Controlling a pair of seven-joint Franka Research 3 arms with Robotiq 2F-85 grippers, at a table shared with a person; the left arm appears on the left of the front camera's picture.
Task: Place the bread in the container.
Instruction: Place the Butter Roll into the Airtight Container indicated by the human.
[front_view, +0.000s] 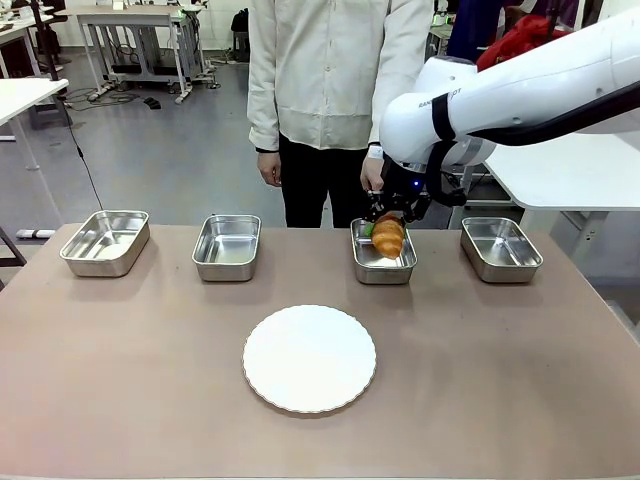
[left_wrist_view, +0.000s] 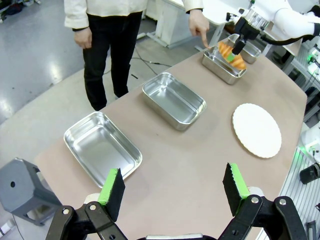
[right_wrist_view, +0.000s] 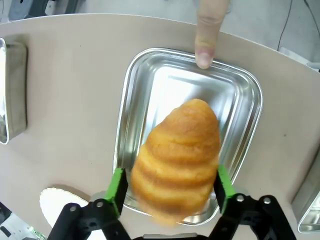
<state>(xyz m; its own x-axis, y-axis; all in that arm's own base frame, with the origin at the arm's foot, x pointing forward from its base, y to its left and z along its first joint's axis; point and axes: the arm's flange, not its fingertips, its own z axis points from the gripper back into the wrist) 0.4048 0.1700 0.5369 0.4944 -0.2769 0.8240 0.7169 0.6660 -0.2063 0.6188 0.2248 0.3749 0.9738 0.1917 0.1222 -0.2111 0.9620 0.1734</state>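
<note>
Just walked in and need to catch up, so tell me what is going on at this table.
The right end effector is over the third container from the robot's left, with the bread between its green pads. Whether it grips the bread I cannot tell. A person's finger touches that container's far rim. The left end effector is open over the table's near end. The white plate sits bare.

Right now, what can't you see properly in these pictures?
- Right wrist view: the bread is blurred and hides the container's middle; whether the right end effector grips it is unclear.
- Front view: the arm covers the person's hand.
- Right wrist view: the plate is cut by the edge.
- Left wrist view: the bread is too small for detail; the left end effector is open.
</note>
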